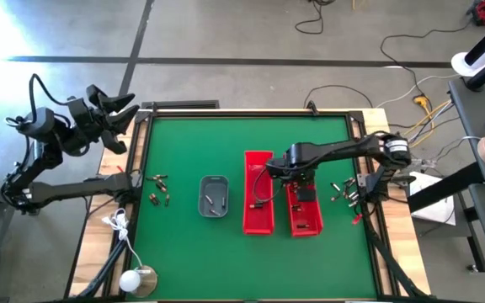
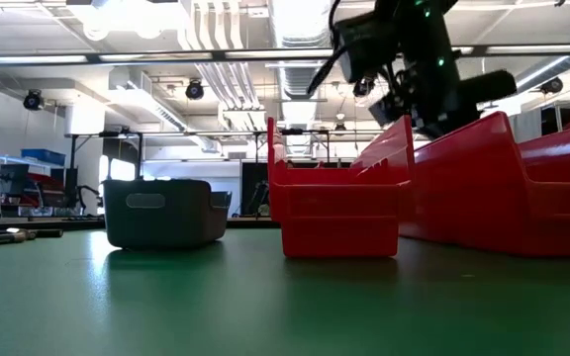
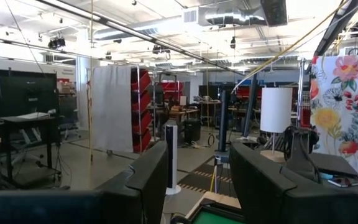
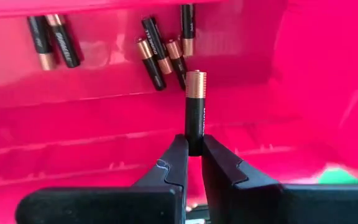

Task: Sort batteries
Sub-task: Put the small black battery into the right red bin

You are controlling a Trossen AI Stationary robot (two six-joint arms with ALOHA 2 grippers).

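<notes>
Right tool [image 4: 191, 146] is pinched on one battery [image 4: 196, 109], gripping its dark end, copper end sticking out past the fingertips. It hangs over the red bins: in the high view the right tool [image 1: 297, 175] sits above the right red bin [image 1: 304, 206], in the right half of the tabletop [image 1: 192, 252]. Right wrist view shows a red bin floor under the held cell with loose batteries [image 4: 163, 53] already lying in it, a cluster straight ahead and two more off to the side. Can't tell from that view which of the two bins it is. Grey tray [image 1: 214, 194] sits just left of the red bins, near the tabletop's middle, something small inside it. Unsorted batteries [image 1: 160, 188] lie scattered near the left edge, another small cluster [image 1: 341, 188] near the right edge. Left tool [image 1: 108, 105] is parked off the tabletop beyond its far left corner, raised, fingers [image 3: 263, 180] part open, holding nothing.
</notes>
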